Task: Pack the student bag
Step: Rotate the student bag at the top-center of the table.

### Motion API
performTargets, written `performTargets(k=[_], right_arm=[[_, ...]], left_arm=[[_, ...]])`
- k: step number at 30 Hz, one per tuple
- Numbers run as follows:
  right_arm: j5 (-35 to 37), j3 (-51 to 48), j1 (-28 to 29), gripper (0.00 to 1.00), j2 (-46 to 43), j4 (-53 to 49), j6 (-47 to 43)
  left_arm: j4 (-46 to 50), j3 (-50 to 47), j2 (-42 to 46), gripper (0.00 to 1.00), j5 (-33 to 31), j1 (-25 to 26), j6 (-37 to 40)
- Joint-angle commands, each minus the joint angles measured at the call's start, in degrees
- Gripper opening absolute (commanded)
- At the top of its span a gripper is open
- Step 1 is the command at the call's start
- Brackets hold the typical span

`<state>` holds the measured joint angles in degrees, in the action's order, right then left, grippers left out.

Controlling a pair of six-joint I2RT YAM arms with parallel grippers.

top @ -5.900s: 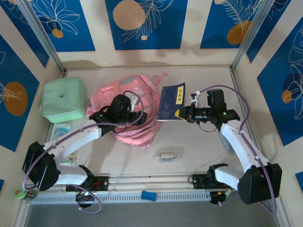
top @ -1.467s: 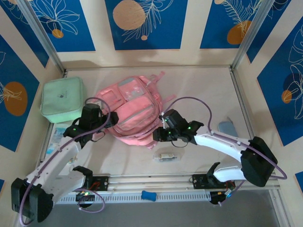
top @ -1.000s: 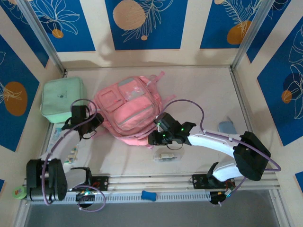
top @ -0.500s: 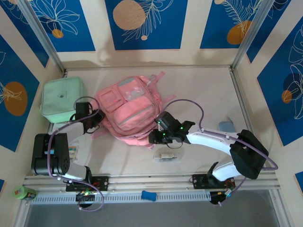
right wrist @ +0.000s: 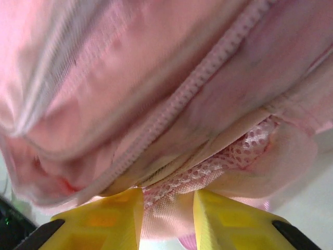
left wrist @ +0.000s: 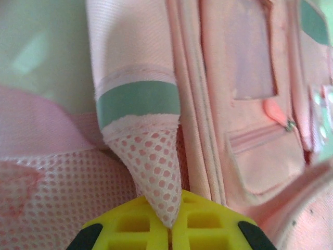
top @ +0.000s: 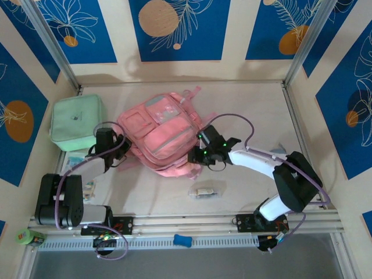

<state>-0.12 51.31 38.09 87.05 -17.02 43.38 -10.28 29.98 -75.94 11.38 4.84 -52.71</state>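
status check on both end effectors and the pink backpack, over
Left end effector shut on mesh strap tip of pink backpack. Right end effector part open around mesh at its near edge. Small packet nearby, not touching.

student bag (top: 163,131) mid-table | case (top: 75,122) left of it | small item (top: 204,192), perhaps a packet, in front

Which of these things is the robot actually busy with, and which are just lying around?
In the job:
bag
left tool, clamped on the bag
right tool, part open at the bag

Lying untouched:
mint case
packet
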Motion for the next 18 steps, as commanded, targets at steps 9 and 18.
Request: performTargets(k=[9,18], right_arm=[[-1.1,16.5,-17.4,0.35,10.1,-5.3,-12.2],[13.5,7.9,-10.7,0.50,-7.1,-18.6,-10.5]], left_arm=[[-2.1,-1.0,6.4,0.00,-10.8,21.5,-13.8],[-2.4,-1.1,5.5,0.00,-17.5,28.8,-19.3]])
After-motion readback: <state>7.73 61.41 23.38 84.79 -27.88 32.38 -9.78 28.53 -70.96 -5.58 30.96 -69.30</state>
